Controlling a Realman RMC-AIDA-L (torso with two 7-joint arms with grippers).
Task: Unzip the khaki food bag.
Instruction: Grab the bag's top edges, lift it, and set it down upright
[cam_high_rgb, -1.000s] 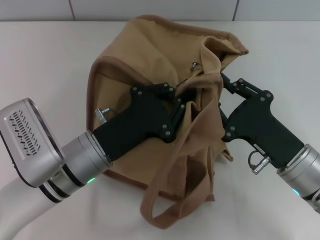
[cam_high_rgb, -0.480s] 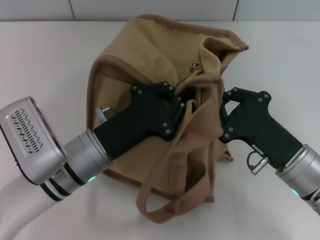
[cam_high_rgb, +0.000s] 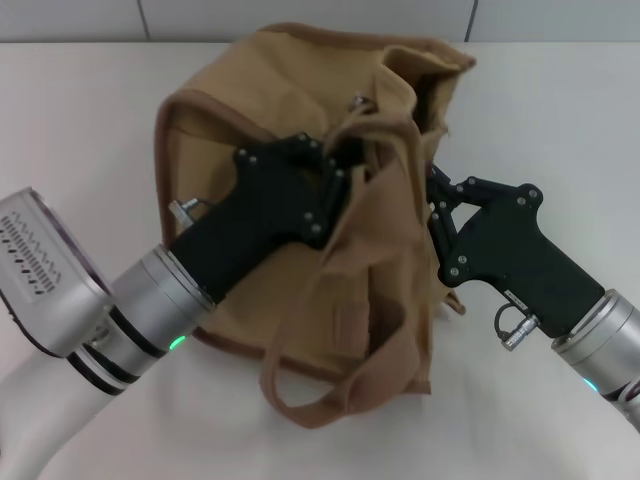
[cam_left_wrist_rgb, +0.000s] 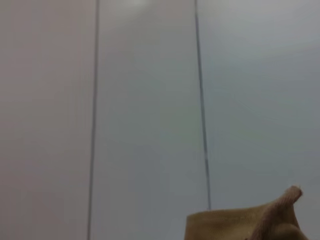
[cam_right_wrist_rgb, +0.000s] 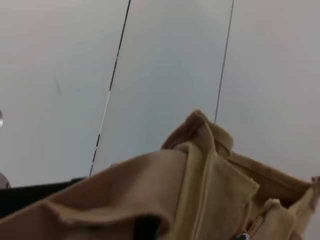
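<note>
The khaki food bag (cam_high_rgb: 250, 130) is a tan canvas tote with brown trim, slumped at the middle of the white table. One wide handle (cam_high_rgb: 330, 390) loops toward the front edge. A small metal piece (cam_high_rgb: 357, 101) shows at the crumpled top opening. My left gripper (cam_high_rgb: 345, 160) reaches over the bag from the left, its tip buried in the top folds and holding fabric there. My right gripper (cam_high_rgb: 432, 190) presses against the bag's right side, its tip hidden behind the handle. The bag's edge shows in the left wrist view (cam_left_wrist_rgb: 240, 225) and its top folds in the right wrist view (cam_right_wrist_rgb: 210, 190).
The white table (cam_high_rgb: 80, 120) extends on both sides of the bag. A grey tiled wall (cam_high_rgb: 300, 20) stands right behind it. The left arm's silver forearm (cam_high_rgb: 60, 290) fills the front left, the right arm's (cam_high_rgb: 600, 350) the front right.
My left gripper has moved left and slightly back, dragging the bag's top and body left with it. The right gripper has closed in against the bag's right side and stayed roughly in place.
</note>
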